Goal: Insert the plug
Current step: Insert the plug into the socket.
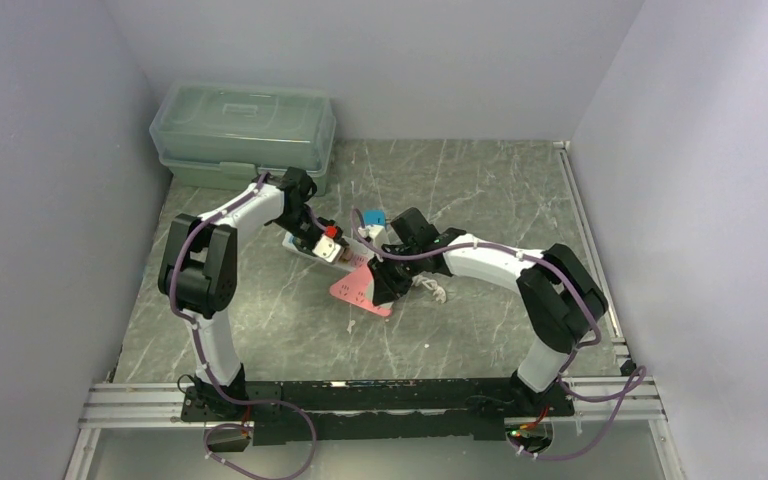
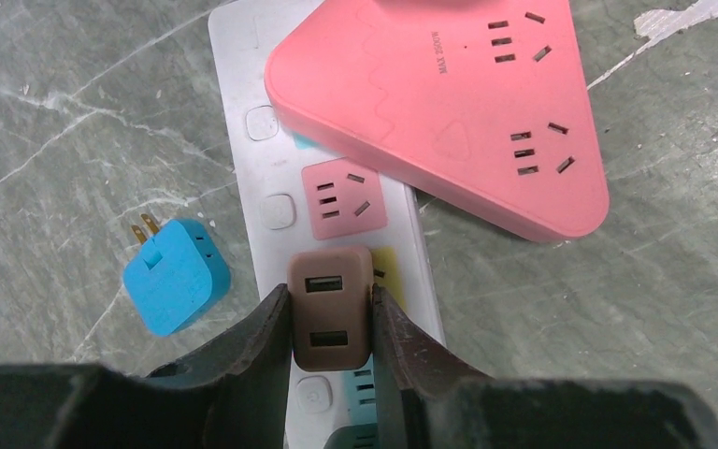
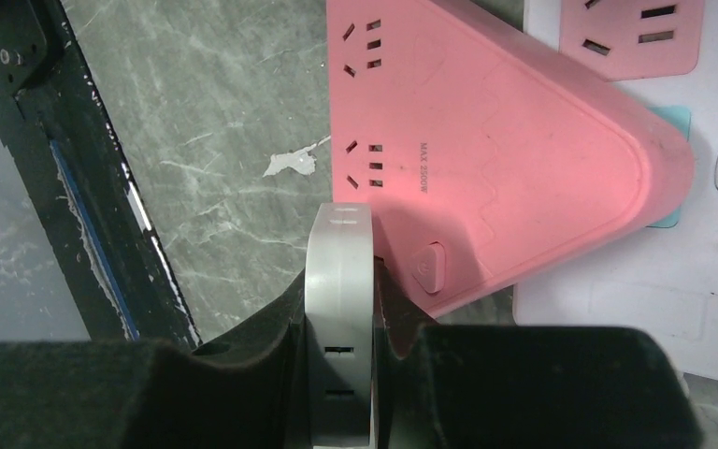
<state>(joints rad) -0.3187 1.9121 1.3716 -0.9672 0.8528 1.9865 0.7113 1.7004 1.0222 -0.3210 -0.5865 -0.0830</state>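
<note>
My left gripper (image 2: 330,323) is shut on a brown plug (image 2: 329,307) with two USB ports, held over the yellow socket of a white power strip (image 2: 271,168). My right gripper (image 3: 341,309) is shut on a grey plug (image 3: 338,309), held at the edge of a pink triangular power strip (image 3: 514,159), near its button. The pink strip (image 2: 439,103) lies partly over the white one. In the top view both grippers (image 1: 330,240) (image 1: 380,285) meet at the strips (image 1: 360,285) in the middle of the table.
A blue plug (image 2: 176,276) with two prongs lies on the table behind the white strip. A green lidded bin (image 1: 245,130) stands at the back left. The black base rail (image 3: 75,187) runs along the front edge of the table. White walls close in three sides.
</note>
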